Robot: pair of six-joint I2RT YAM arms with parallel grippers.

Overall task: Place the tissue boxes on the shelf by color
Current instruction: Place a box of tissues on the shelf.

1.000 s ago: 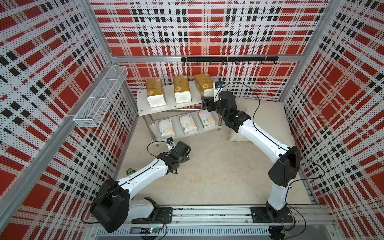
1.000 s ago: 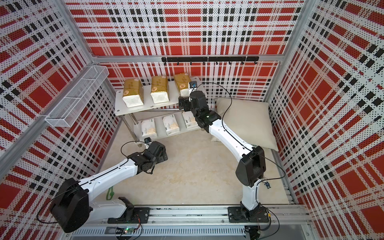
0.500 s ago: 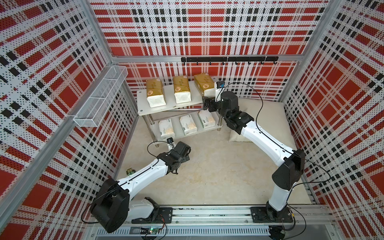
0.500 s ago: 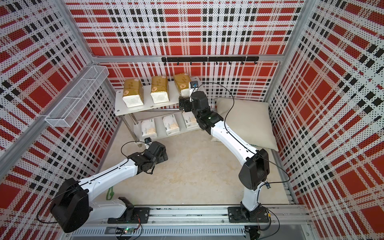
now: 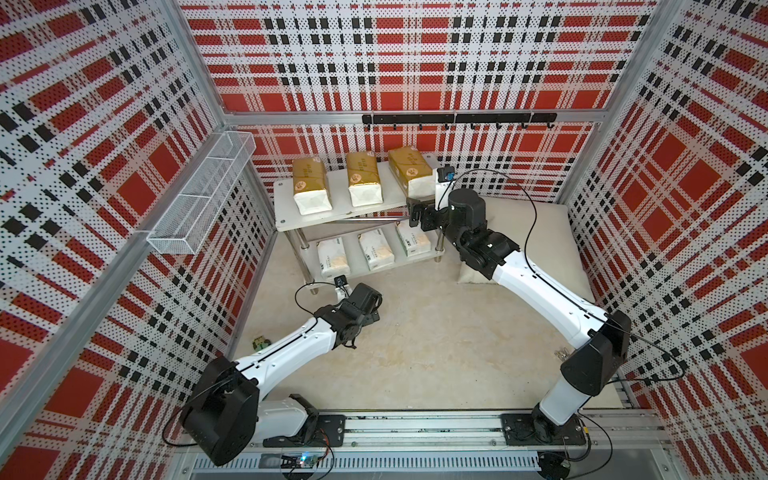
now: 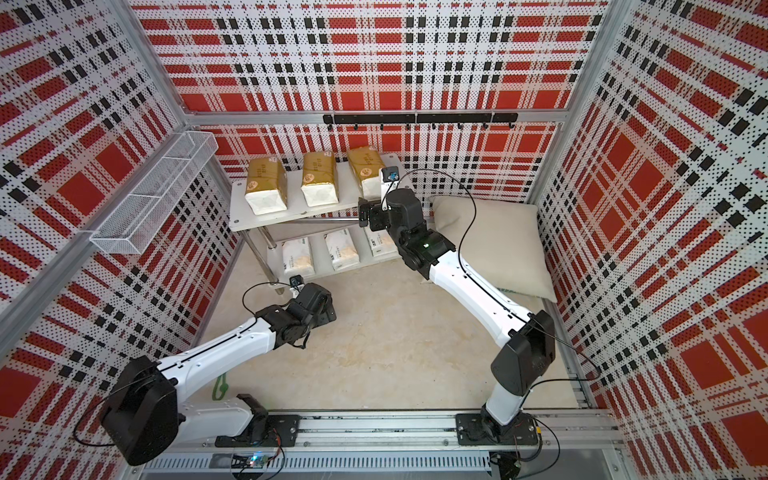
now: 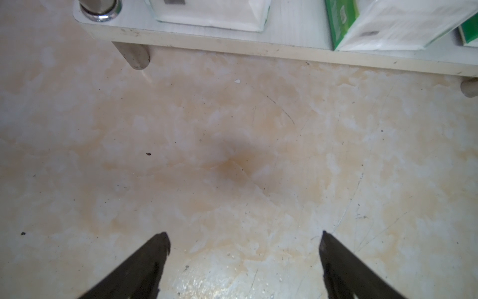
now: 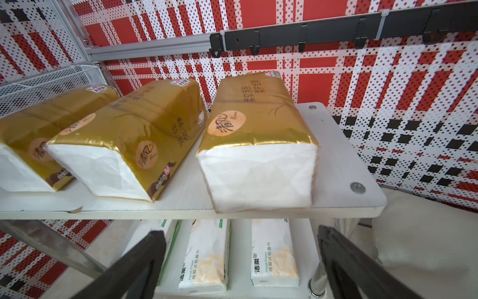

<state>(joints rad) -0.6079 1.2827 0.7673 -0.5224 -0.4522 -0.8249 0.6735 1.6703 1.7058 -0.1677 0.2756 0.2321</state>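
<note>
The shelf (image 5: pixel 340 203) stands against the back wall in both top views. Three gold tissue boxes (image 5: pixel 311 189) (image 5: pixel 363 178) (image 5: pixel 413 172) lie side by side on its top board. Three white ones (image 5: pixel 332 257) (image 5: pixel 376 249) (image 5: pixel 411 239) lie on the lower board. My right gripper (image 5: pixel 412 212) is open and empty just off the top board's front edge. In the right wrist view it (image 8: pixel 241 238) faces the right gold box (image 8: pixel 256 124). My left gripper (image 7: pixel 244 240) is open and empty over bare floor in front of the lower board (image 7: pixel 284 49).
A cream pillow (image 5: pixel 536 232) lies on the floor right of the shelf, partly under my right arm. A white wire basket (image 5: pixel 203 191) hangs on the left wall, and a black hook rail (image 5: pixel 457 118) on the back wall. A small green item (image 5: pixel 261 343) lies by the left wall.
My right gripper has drawn back a little from the shelf, and that arm's elbow has swung right. The left arm and all the tissue boxes are unmoved.
</note>
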